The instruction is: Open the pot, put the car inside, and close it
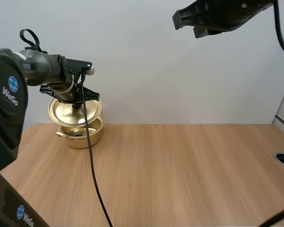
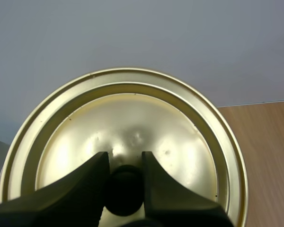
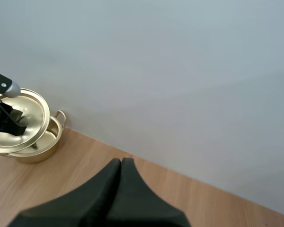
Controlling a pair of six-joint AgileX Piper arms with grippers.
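1. Two of the three steps look done. The golden lid (image 1: 69, 111) is off the pot (image 1: 83, 137), so the pot is open.
2. The left hand (image 2: 124, 163) has the lid by its black knob (image 2: 125, 195). Its two fingers stand a knob's width apart and pinch the knob from both sides.
3. In the high view the lid hangs tilted over the back of the pot, with its top turned toward the arm. The front of the pot's mouth is uncovered. I cannot tell whether the lid's lower edge touches the rim.
4. The pot stands on the tabletop (image 1: 180, 170) at its far left corner, near the wall.
5. The right hand (image 3: 121, 164) is raised high over the tabletop, well apart from the pot. Its fingers lie pressed together as one wedge and carry nothing.
6. A small dark shape (image 1: 76, 134) lies inside the pot. It looks to be the car.
7. Only the closing is left: level the lid, lower it onto the rim and let go of the knob.
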